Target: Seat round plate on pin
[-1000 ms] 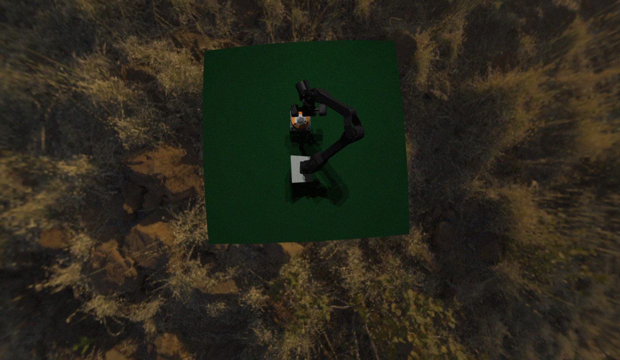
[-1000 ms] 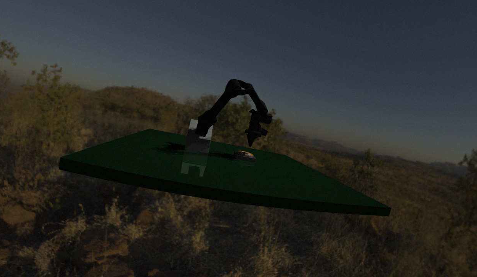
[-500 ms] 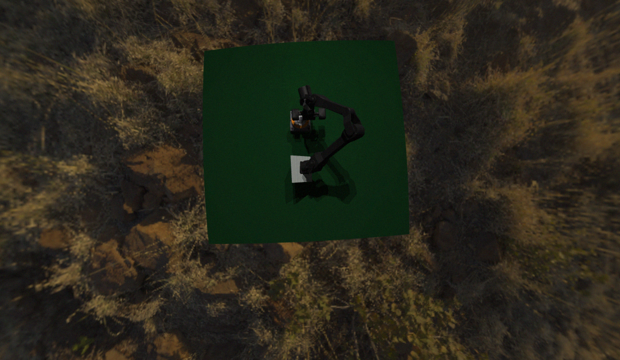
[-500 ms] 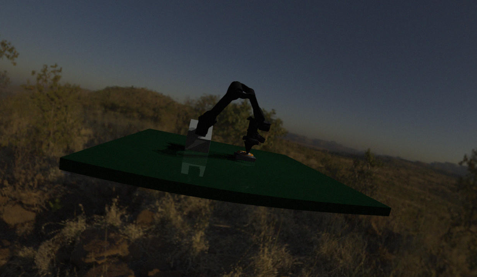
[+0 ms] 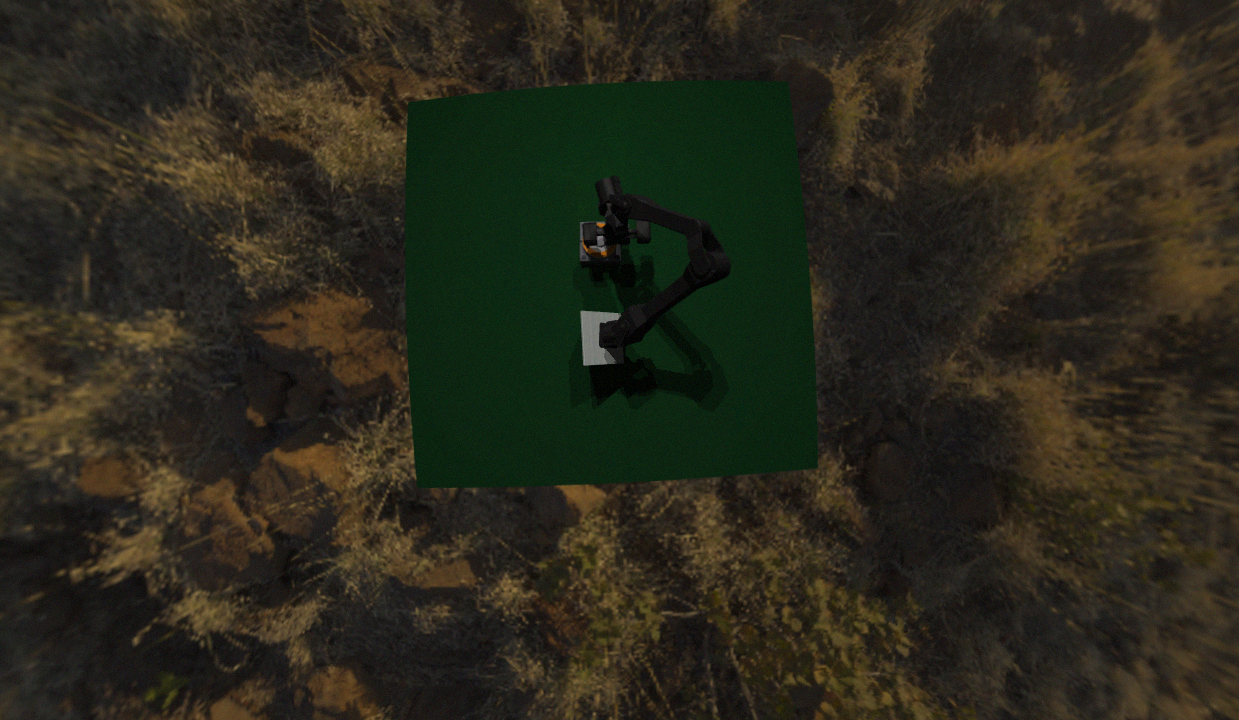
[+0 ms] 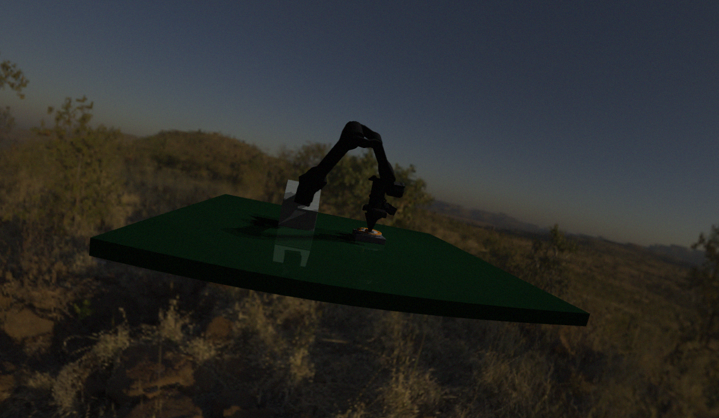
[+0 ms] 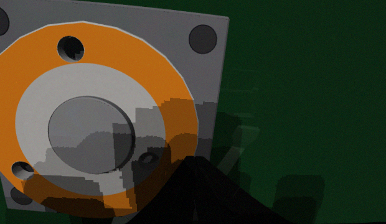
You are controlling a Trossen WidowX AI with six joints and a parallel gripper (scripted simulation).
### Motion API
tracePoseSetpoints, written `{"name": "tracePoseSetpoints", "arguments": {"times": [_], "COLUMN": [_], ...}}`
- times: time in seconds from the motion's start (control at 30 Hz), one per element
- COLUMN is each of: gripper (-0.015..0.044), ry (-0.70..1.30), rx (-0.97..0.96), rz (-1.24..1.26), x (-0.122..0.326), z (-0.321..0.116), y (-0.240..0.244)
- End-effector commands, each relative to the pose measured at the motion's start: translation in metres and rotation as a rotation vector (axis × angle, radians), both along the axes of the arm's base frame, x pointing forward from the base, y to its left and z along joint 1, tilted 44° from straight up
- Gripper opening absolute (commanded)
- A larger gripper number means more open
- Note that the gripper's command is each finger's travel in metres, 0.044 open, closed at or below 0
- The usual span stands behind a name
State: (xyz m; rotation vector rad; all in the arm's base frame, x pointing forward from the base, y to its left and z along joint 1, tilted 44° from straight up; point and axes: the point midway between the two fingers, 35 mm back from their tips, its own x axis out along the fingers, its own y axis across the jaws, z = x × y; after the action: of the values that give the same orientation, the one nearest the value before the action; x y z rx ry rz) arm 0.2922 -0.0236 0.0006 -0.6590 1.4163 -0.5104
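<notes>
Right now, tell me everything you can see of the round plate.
The round plate is a flat disc with a broad orange outer ring and a pale grey inner ring around a grey central post. Three small holes show. It lies on the square grey base, mostly inside its edges. The shut gripper hangs low over its near rim; contact cannot be judged. Arm shadow darkens its lower part.
</notes>
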Motion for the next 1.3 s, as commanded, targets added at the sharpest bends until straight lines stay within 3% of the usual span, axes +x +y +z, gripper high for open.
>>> {"name": "tracePoseSetpoints", "arguments": {"times": [0.0, 1.27], "gripper": [0.0, 0.0], "ry": [0.008, 0.009], "rx": [-0.002, -0.001], "rz": [-0.004, -0.004], "x": [-0.008, -0.033], "z": [-0.001, -0.014], "y": [-0.001, 0.01]}}
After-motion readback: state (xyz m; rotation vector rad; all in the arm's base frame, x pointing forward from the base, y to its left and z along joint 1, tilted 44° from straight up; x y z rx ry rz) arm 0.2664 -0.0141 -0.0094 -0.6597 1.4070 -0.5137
